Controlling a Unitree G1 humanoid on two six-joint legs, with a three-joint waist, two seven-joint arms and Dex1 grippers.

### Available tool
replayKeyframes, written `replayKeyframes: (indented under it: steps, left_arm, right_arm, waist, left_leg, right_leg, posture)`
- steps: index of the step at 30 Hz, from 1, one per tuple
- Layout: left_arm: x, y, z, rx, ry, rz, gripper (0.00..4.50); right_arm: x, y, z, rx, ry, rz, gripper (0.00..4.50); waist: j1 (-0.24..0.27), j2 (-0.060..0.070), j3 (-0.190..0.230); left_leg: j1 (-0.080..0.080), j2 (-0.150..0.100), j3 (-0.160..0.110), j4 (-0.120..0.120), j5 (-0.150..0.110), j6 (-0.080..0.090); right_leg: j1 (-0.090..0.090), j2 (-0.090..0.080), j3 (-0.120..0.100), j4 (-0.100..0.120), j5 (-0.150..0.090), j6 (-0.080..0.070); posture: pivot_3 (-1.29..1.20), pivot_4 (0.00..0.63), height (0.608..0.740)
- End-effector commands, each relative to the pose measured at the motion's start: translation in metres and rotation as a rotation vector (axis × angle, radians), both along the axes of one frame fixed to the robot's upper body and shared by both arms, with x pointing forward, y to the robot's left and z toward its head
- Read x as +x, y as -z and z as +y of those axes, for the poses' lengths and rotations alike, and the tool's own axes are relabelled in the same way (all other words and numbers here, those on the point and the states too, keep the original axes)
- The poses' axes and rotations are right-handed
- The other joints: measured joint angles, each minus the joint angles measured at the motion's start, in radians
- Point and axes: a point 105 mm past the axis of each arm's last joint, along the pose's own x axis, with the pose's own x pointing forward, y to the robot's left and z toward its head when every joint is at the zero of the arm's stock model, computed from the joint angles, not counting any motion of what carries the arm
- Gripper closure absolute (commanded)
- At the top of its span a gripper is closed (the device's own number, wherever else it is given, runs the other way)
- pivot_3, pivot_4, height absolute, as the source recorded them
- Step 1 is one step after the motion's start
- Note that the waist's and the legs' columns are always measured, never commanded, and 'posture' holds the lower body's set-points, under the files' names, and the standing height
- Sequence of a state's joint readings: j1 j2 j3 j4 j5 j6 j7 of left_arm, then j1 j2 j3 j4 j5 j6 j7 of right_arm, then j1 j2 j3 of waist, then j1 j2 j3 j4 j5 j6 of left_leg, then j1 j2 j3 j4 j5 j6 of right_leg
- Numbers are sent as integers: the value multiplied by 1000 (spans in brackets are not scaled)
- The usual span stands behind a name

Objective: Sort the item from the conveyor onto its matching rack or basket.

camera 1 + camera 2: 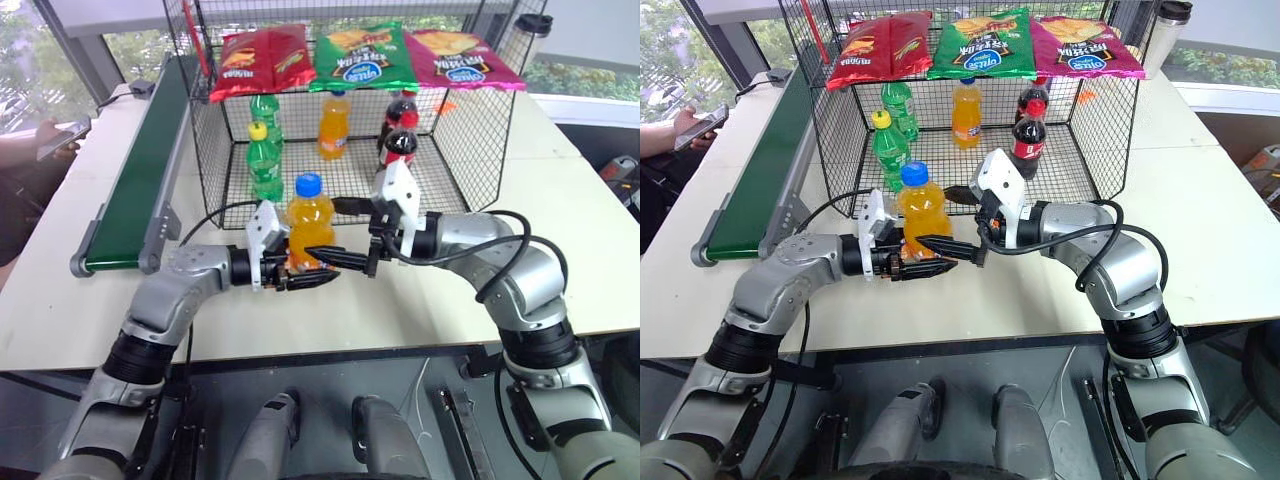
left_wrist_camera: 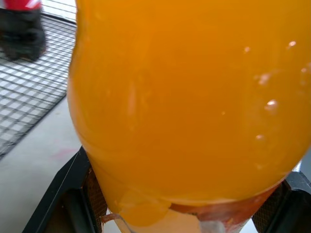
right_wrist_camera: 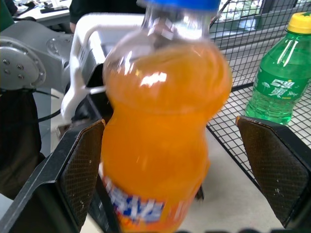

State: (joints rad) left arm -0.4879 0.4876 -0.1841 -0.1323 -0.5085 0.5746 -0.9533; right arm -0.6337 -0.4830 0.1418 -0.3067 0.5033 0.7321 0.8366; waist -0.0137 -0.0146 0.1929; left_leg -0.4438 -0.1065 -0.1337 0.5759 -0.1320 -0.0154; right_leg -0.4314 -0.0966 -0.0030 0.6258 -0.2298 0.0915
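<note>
1. Orange soda bottle [image 1: 310, 222] is clamped upright at its base by left gripper [image 1: 306, 276], above the white table [image 1: 60, 300].
2. Right gripper [image 3: 184, 170] is spread wide around the bottle, pads apart from it.
3. Black wire basket [image 1: 470, 150] is seen just behind; conveyor [image 1: 140, 170] lies left.

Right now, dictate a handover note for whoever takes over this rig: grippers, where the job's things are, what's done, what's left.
Left gripper: shut on the orange soda bottle, held upright above the table in front of the wire-mesh cage.
Right gripper: open, one finger either side of the bottle, not gripping.
Conveyor: at the left, beside the cage.
In the cage: two green soda bottles, another orange bottle, two cola bottles; chip bags lie on top.
Done: bottle is off the conveyor.
Left: hand over if intended, then stand it in the cage by the orange one.
</note>
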Motion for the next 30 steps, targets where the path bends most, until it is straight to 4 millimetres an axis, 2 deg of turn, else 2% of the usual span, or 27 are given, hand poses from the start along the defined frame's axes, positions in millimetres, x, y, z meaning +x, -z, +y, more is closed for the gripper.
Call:
replayKeyframes:
  steps: [1, 10, 13, 15, 16, 26, 27, 28, 30]
  left_arm:
    - [-6, -11, -6, -17, 45, -66, 1514]
    - [-8, -10, -7, -22, 40, -66, 1514]
    - [-7, -13, -9, -33, 38, -72, 1514]
    - [-7, -14, -10, -37, 35, -75, 1514]
    - [-7, -15, -10, -39, 35, -76, 1514]
    - [4, -17, -8, -42, -36, -75, 1514]
    - [4, -17, -7, -43, -32, -72, 477]
    - [3, -16, -7, -43, -24, -66, 41]
    - [2, -15, -7, -39, -19, -59, 41]
  right_arm:
    - [-5, -22, 4, 33, -27, -74, 0]
    - [-8, -29, 8, 42, -59, -86, 0]
    - [-8, -28, 8, 46, -59, -85, 900]
    - [-8, -28, 9, 50, -59, -82, 1823]
    - [-8, -28, 9, 50, -59, -81, 1938]
    - [-5, -26, 6, 37, -31, -85, 1938]
    - [-5, -26, 6, 37, -30, -85, 1938]
    - [-5, -26, 6, 36, -29, -85, 1938]
    - [-4, -25, 6, 34, -26, -85, 1938]
  waist:
    - [0, 0, 0]
    - [2, 0, 0]
    - [2, 0, 0]
    - [1, 0, 0]
    - [1, 0, 0]
    - [1, 0, 0]
    - [2, 0, 0]
    - [2, 0, 0]
    - [2, 0, 0]
  left_leg:
    - [0, 0, 0, 0, 0, 0]
    - [0, 0, 0, 0, 0, 0]
    - [0, 0, 0, 0, 0, 0]
    - [0, 0, 0, 0, 0, 0]
    - [0, 0, 0, 0, 0, 0]
    - [0, 0, 0, 1, 1, 1]
    - [0, 0, 0, 1, 1, 1]
    - [0, 0, 0, 1, 1, 1]
    - [0, 0, 0, 1, 1, 1]
  right_leg:
    - [0, 0, 0, 0, 0, 0]
    - [0, 0, 0, 0, 0, 0]
    - [0, 0, 0, 0, 0, 0]
    - [0, 0, 0, 1, 0, 0]
    - [0, 0, 0, 1, 0, 0]
    - [0, 0, 0, 1, 0, 0]
    - [0, 0, 0, 1, 0, 0]
    - [0, 0, 0, 1, 0, 0]
    - [0, 0, 0, 1, 0, 0]
  posture:
    - [0, 150, 739]
    - [0, 150, 739]
    - [0, 150, 739]
    - [0, 150, 739]
    - [0, 150, 739]
    - [0, 150, 739]
    - [0, 150, 739]
    - [0, 150, 739]
    - [0, 150, 739]
